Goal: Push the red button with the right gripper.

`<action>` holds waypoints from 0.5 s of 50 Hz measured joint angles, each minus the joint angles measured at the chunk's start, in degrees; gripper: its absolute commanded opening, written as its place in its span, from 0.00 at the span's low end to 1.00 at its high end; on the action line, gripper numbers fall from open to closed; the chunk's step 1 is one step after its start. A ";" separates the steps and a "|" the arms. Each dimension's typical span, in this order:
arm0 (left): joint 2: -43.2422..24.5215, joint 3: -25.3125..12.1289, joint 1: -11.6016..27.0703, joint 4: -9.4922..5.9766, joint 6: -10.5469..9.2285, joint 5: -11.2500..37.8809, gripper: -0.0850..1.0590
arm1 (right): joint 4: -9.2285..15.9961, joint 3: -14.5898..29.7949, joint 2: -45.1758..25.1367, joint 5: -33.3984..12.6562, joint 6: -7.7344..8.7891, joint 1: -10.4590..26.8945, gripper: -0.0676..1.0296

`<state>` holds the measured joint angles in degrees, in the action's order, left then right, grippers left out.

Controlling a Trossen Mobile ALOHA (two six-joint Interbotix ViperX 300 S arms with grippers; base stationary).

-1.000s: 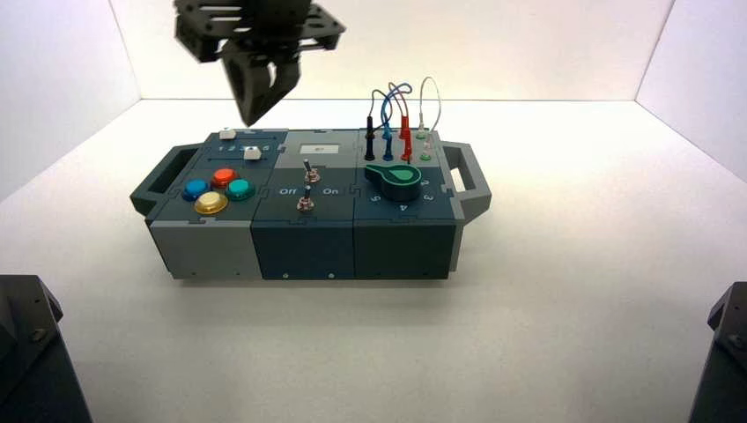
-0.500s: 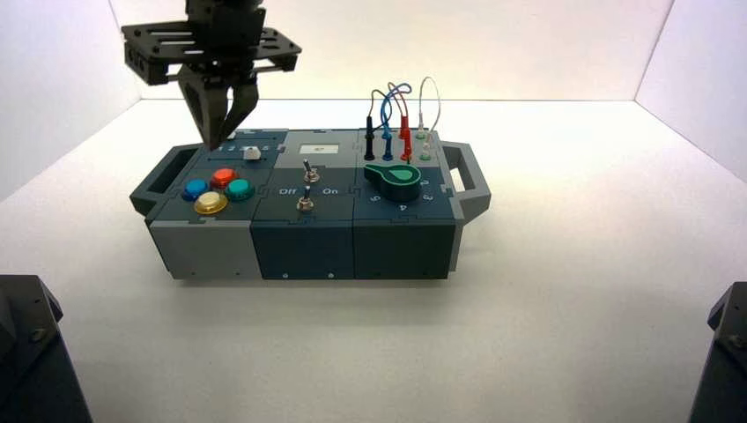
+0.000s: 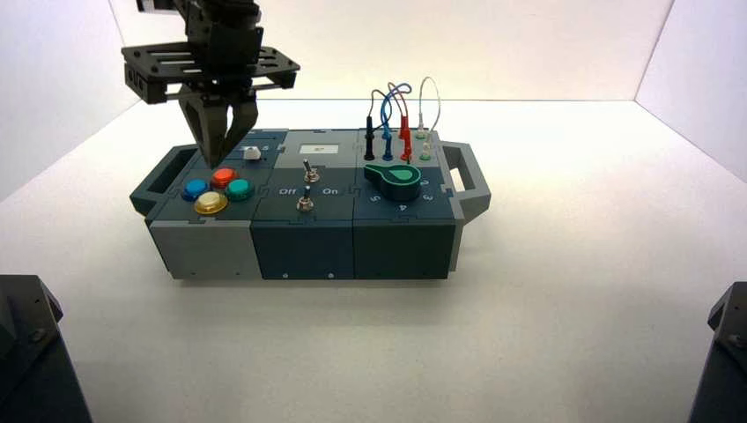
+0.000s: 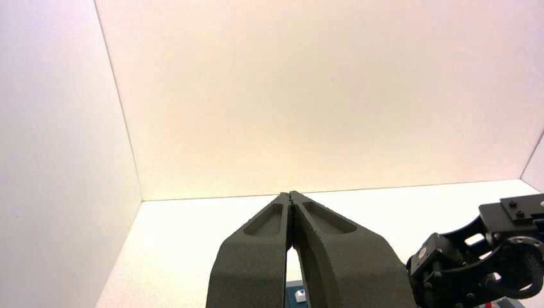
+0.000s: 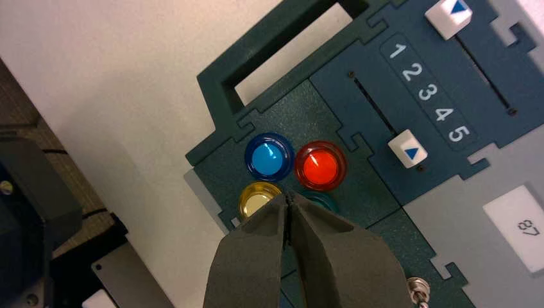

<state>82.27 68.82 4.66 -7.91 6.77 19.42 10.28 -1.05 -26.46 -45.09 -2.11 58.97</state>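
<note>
The jaws of our right gripper (image 3: 214, 166) are clenched on nothing, their two tapered tips meeting in a point. We hold them over the left part of the box (image 3: 301, 249), pointing down, and in the high view the tips show right by the far side of the red button (image 3: 224, 178). From that view we cannot tell how high above the box they are.

The red button sits in the cluster of four at the box's left, at the back of it. The blue button (image 3: 195, 189) is to its left, the green button (image 3: 240, 189) to its right and the yellow button (image 3: 210, 203) in front. In our right wrist view the red button is in full sight, while our closed fingers cover part of the green one.

Behind the buttons are two white sliders: the near slider (image 5: 408, 149) stands by the 5, the far slider (image 5: 448, 17) at the 1 end. The display (image 5: 517, 228) reads 87. Two metal switches (image 3: 306, 202) stand mid-box, with a green-topped knob (image 3: 395, 181) to the right and wires (image 3: 397, 91) behind it.

Our left gripper (image 4: 290, 194) waits idle in front of the box, its jaws clenched too.
</note>
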 measured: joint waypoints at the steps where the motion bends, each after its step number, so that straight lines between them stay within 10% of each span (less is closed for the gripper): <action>1: 0.00 0.09 0.00 0.00 0.00 0.00 0.05 | 0.00 0.00 -0.09 0.00 0.00 0.00 0.04; 25: 0.00 0.09 0.00 0.00 0.00 0.00 0.05 | 0.09 0.79 -1.85 0.00 0.00 0.00 0.04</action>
<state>82.27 68.91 4.66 -7.91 6.77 19.42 10.37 -0.26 -28.30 -45.09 -2.11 58.97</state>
